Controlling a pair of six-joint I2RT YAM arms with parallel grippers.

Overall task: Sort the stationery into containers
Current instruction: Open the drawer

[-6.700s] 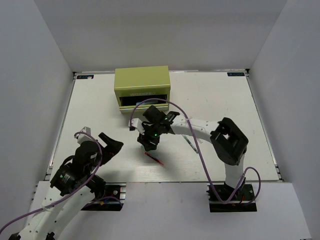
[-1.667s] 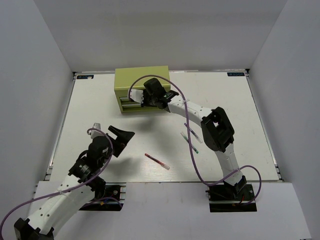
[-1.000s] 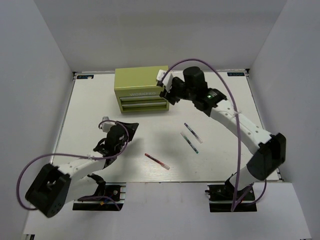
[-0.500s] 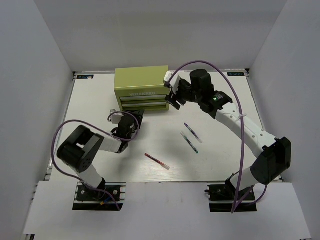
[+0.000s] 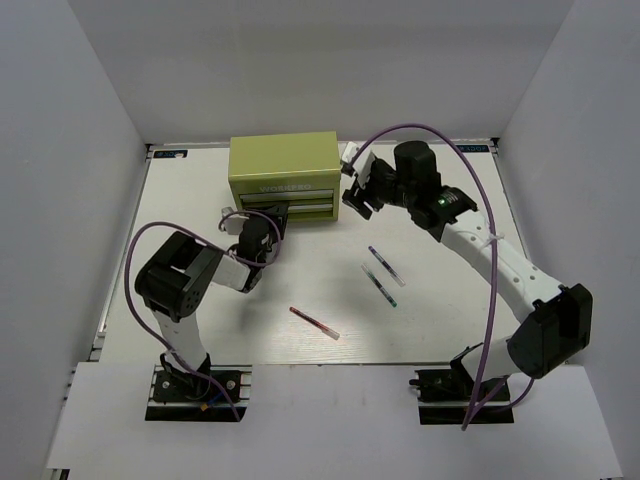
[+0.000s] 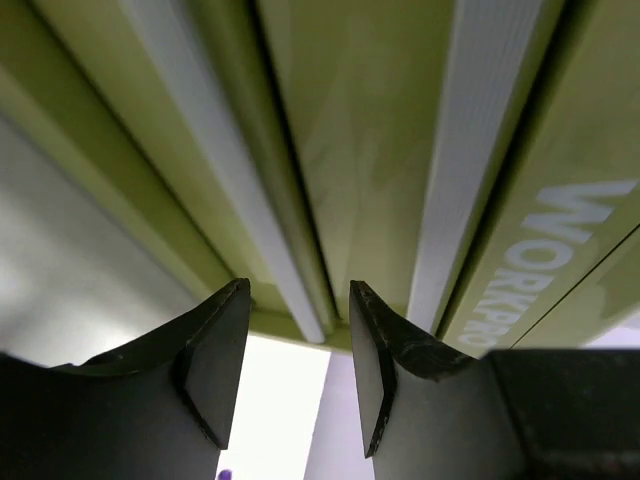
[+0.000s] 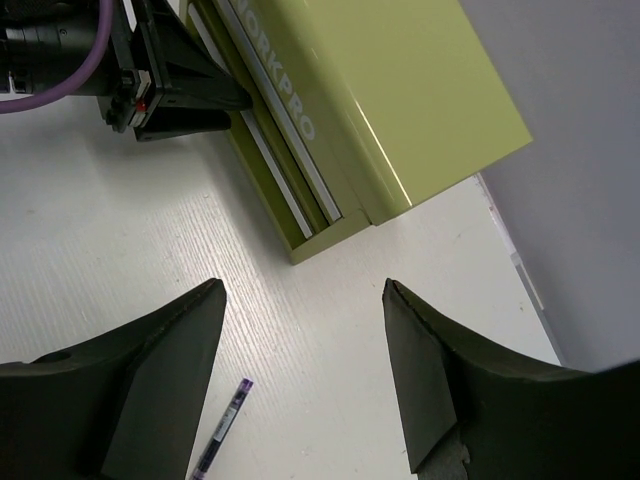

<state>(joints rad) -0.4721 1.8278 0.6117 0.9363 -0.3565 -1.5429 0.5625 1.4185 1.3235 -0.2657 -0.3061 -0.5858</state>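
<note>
The olive-green tool chest [image 5: 285,165] stands at the back of the table, both drawers [image 5: 290,207] pushed in. My left gripper [image 5: 272,218] is right at its front, open. In the left wrist view its fingertips [image 6: 238,300] straddle the end of the lower drawer's silver handle [image 6: 290,285] without clamping it. My right gripper [image 5: 358,190] hovers open and empty just right of the chest [image 7: 380,100]. A thin red pen [image 5: 314,322] and two thin dark pens [image 5: 385,264] [image 5: 378,284] lie on the table. One dark pen [image 7: 225,425] shows below the right fingers.
White walls close in the table [image 5: 440,310] on three sides. The left arm's body [image 5: 180,285] is folded near the table's left front. The right arm [image 5: 500,265] stretches along the right side, its purple cable arching above.
The left gripper has swung forward from the near left of the table up to the chest's drawer front. The right gripper has risen well up and moved over to the right of the chest.
</note>
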